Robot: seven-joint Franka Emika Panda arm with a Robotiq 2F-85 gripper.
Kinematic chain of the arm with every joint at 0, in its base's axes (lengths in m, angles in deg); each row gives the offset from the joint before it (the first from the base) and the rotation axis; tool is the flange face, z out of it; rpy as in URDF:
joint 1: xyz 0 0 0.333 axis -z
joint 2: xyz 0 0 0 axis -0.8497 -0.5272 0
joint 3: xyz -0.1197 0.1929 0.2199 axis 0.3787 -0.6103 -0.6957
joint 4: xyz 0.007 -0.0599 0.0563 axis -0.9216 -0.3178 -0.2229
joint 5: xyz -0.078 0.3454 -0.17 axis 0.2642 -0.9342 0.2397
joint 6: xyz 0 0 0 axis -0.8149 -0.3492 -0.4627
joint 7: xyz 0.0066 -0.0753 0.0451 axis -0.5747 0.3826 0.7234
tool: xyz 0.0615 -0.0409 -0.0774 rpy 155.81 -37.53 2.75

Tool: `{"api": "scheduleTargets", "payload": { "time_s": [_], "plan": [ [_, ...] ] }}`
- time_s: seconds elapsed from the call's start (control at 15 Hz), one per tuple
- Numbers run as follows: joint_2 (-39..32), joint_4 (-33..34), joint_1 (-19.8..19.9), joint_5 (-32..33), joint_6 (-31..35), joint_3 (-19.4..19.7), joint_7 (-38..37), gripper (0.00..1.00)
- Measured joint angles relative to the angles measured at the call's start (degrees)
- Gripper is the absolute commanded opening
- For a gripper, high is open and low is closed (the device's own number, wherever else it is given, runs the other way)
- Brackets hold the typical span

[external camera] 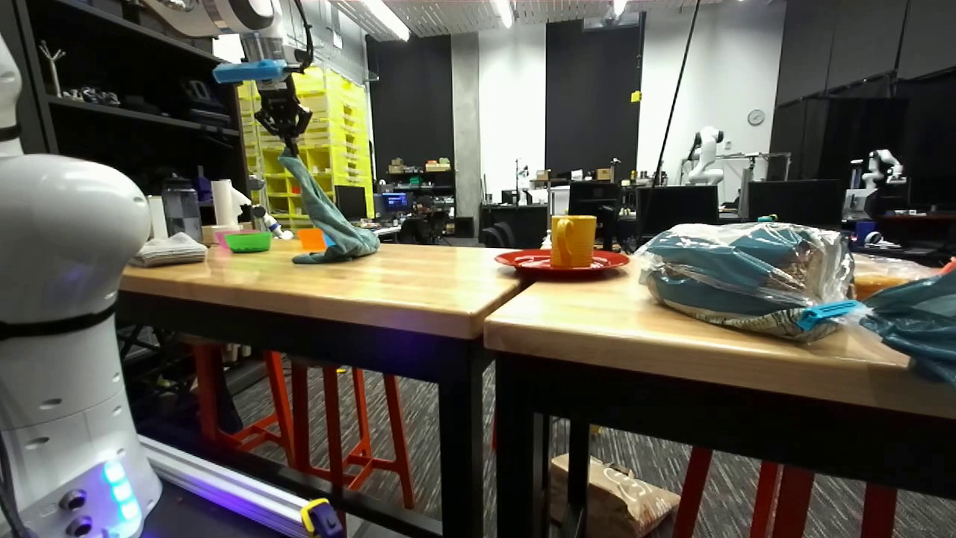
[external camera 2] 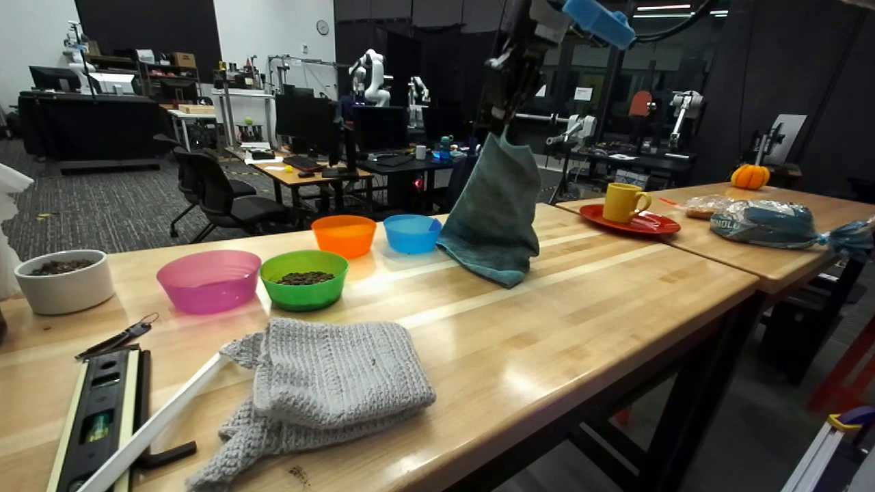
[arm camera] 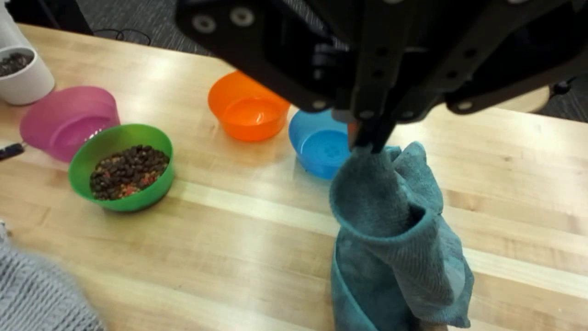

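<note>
My gripper [external camera: 291, 148] is shut on the top of a teal cloth [external camera: 325, 213]. The cloth hangs down from the fingertips, and its lower end rests on the wooden table [external camera: 418, 288]. An exterior view also shows the cloth [external camera 2: 495, 205] spread as a hanging sheet under the gripper [external camera 2: 502, 126]. In the wrist view the gripper [arm camera: 371, 145] comes in from the top, and the cloth [arm camera: 413, 262] folds and curls below it. A blue bowl [arm camera: 321, 149] and an orange bowl [arm camera: 252, 115] stand beside the cloth.
A green bowl [external camera 2: 304, 294] with dark pellets, a pink bowl [external camera 2: 208, 283] and a white bowl [external camera 2: 65, 290] stand nearby. A grey knitted cloth [external camera 2: 348, 372] and a level [external camera 2: 99, 410] lie in front. A yellow mug [external camera: 573, 243] stands on a red plate [external camera: 523, 260] near a bagged loaf [external camera: 747, 273].
</note>
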Motion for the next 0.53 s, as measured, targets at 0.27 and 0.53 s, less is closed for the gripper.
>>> {"api": "scheduleTargets", "payload": {
  "time_s": [0.27,0.53],
  "plan": [
    [-0.35,4.81,1.44,-1.02,-0.05,1.51,0.43,0.0],
    [-1.47,10.75,3.02,-1.27,-0.26,2.97,0.4,0.0]
  ]
}}
